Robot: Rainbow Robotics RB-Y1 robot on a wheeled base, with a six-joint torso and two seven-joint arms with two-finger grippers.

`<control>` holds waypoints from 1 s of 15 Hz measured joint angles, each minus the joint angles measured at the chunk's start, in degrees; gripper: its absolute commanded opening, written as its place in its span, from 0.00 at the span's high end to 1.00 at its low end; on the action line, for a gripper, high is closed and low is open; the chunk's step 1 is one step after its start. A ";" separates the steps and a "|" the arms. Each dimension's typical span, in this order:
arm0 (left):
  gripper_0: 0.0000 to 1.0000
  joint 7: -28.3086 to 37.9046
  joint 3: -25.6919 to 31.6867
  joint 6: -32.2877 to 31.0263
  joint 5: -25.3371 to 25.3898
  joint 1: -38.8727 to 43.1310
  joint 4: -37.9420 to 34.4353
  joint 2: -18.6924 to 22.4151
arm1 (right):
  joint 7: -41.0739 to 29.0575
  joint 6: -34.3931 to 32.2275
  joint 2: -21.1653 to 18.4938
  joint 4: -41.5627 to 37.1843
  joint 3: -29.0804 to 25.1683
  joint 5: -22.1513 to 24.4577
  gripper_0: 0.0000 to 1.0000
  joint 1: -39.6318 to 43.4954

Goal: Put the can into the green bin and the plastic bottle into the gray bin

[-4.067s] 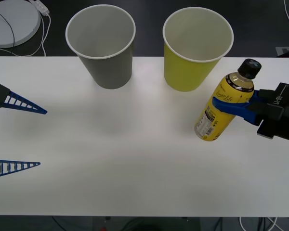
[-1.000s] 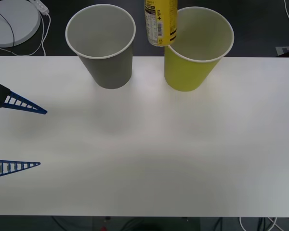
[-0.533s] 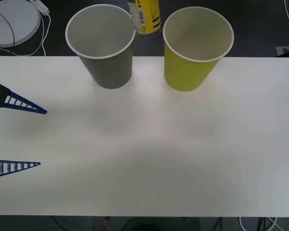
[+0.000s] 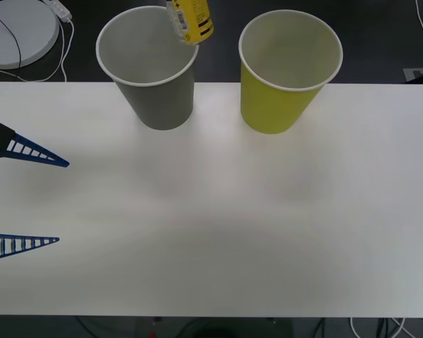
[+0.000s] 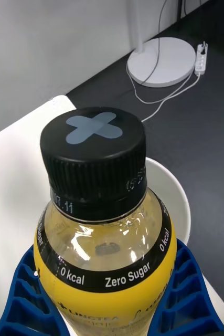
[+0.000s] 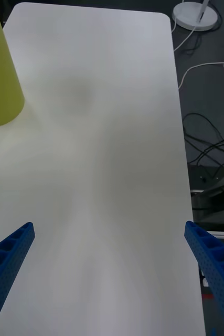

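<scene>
The right gripper (image 5: 112, 310) is closed around the plastic bottle (image 4: 189, 20) and holds it by the shoulder, with one blue finger on each side of the yellow body. The bottle hangs in the air, a little tilted, and its lower end is over the right part of the rim of the gray bin (image 4: 149, 67). The green bin (image 4: 287, 70) stands to the right of the gray one, with a clear gap between them, and both are at the far edge of the table (image 4: 218, 232).

The step in hand appears to be the drop into the gray bin. To do it well, the bottle should probably go a little more to the left, so that its bottom is over the middle of the opening and not over the rim. It should also be brought more upright before the fingers open. If it is released now, it could hit the rim and tip the light paper cup, or fall between the two cups.

There is free room: the near part of the table has nothing on it. The left gripper (image 4: 25, 201) waits at the left edge with its fingers wide open, holding nothing, well apart from the cups. No can is visible on the table.
</scene>
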 measured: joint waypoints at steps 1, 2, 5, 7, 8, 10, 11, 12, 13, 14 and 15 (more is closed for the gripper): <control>0.00 0.00 0.00 0.00 0.00 0.00 0.00 0.00 | 0.00 -1.31 2.11 3.50 0.23 0.24 1.00 -1.41; 0.00 0.00 0.00 0.00 0.00 0.00 0.00 0.00 | 0.00 -2.30 4.05 6.66 0.62 0.51 1.00 -2.69; 0.00 0.00 0.00 0.00 0.00 0.00 0.00 0.00 | 0.00 -2.71 8.91 14.24 4.50 0.69 1.00 -6.39; 0.00 0.00 0.00 0.00 0.00 0.00 0.00 0.00 | 0.00 -2.71 12.50 19.58 5.88 0.90 1.00 -7.97; 0.00 0.00 0.00 0.00 0.00 0.00 0.00 0.00 | 0.00 -2.71 13.86 21.41 6.84 0.96 1.00 -8.71; 0.00 0.00 0.00 0.00 0.00 0.00 0.00 0.00 | -0.01 -2.71 16.21 24.85 7.86 1.12 1.00 -9.79; 0.00 0.00 0.00 0.00 0.00 0.00 0.00 0.00 | -0.04 -2.71 17.24 26.10 8.05 1.29 1.00 -10.08; 0.00 0.00 0.00 0.00 0.00 0.00 0.00 0.00 | -0.05 -2.74 18.07 27.03 8.37 1.42 1.00 -10.37; 0.00 0.00 0.00 0.00 0.00 0.00 0.00 0.00 | -0.05 -2.78 18.77 27.75 8.82 1.55 1.00 -10.73; 0.00 0.00 0.00 0.00 0.00 0.00 0.00 0.00 | -0.05 -2.79 19.36 28.26 9.27 1.65 1.00 -11.01; 0.00 0.00 0.00 0.00 0.00 0.00 0.00 0.00 | -1.10 -2.79 19.93 28.56 9.61 1.78 1.00 -11.17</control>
